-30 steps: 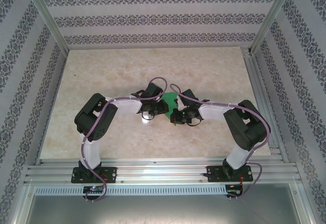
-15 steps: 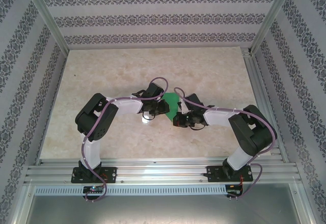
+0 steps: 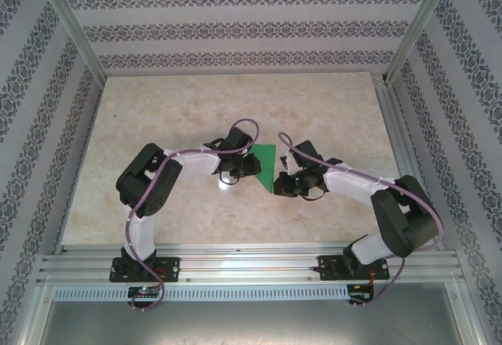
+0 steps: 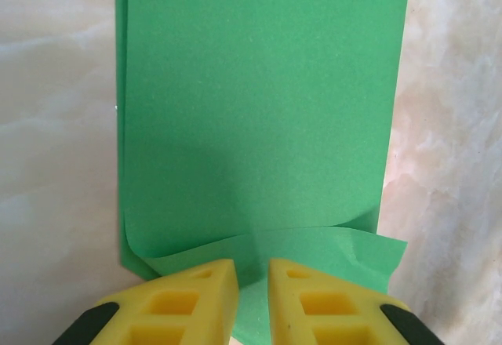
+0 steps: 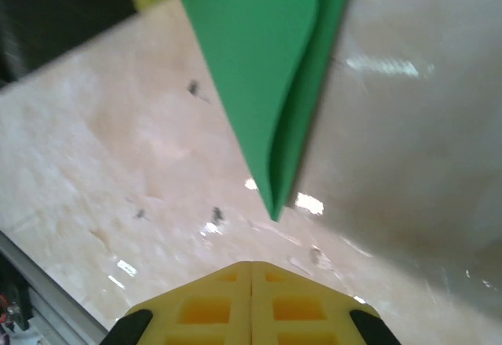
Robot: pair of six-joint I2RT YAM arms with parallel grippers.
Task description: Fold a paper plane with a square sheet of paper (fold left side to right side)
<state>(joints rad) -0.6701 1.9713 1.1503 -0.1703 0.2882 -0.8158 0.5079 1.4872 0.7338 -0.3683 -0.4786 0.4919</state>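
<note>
The thin bright green square sheet of paper (image 3: 265, 162), folded double into a tapering shape, lies on the pale marbled table (image 3: 172, 110) between the two arms. The left gripper (image 4: 252, 302) rests over the paper's near edge, yellow fingers (image 4: 196, 306) narrowly apart with paper between them. The right gripper (image 5: 251, 302) hovers just off the paper's corner, jaws pressed together, holding nothing.

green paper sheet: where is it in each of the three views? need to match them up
Top external: the green paper lies mid-table between the two wrists.
Left wrist: it spans the upper and middle frame, doubled over, its near edge at the left end effector.
Right wrist: its corner points down from the top, ahead of the shut right end effector.
Shared landmark: the beige marbled tabletop.
</note>
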